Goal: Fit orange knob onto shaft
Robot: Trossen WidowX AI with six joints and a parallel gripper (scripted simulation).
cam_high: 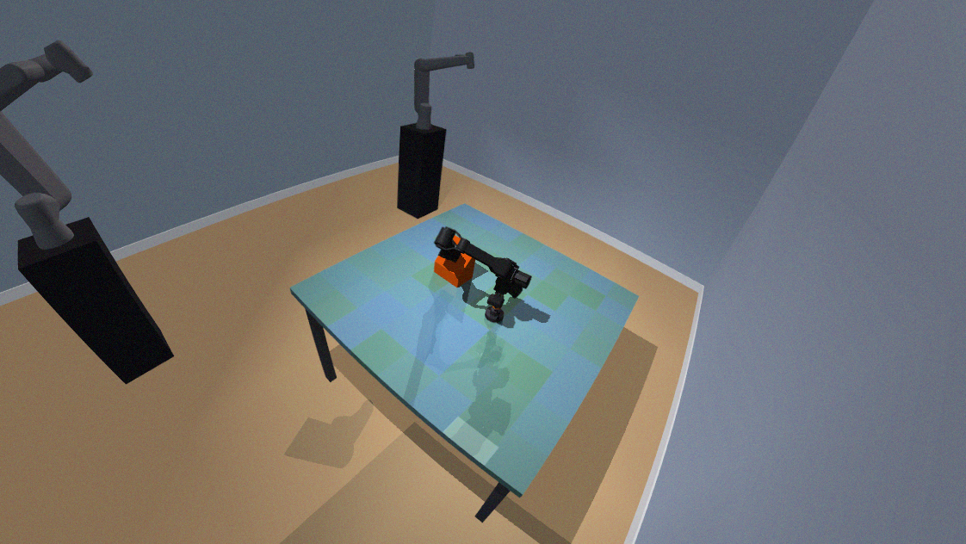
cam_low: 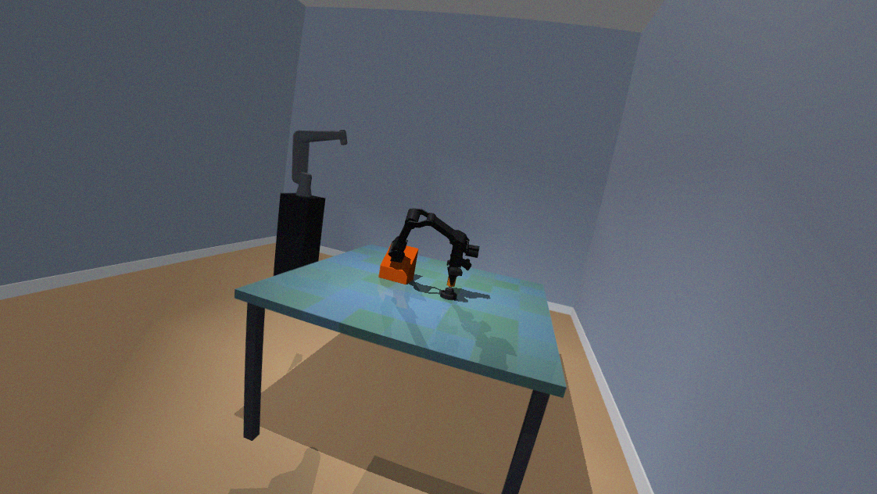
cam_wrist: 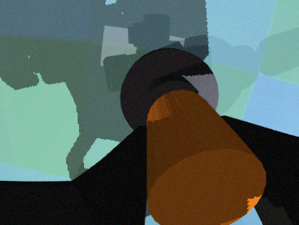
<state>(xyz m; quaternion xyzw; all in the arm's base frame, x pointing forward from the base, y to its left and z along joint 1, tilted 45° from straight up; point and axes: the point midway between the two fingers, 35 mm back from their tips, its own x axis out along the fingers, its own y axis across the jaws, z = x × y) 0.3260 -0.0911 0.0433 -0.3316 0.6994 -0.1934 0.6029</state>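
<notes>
Can't see the D-shaped shaft under the orange knob, cropped at wrist-view bottom; lose part of the gray arm past top-view left edge.
</notes>
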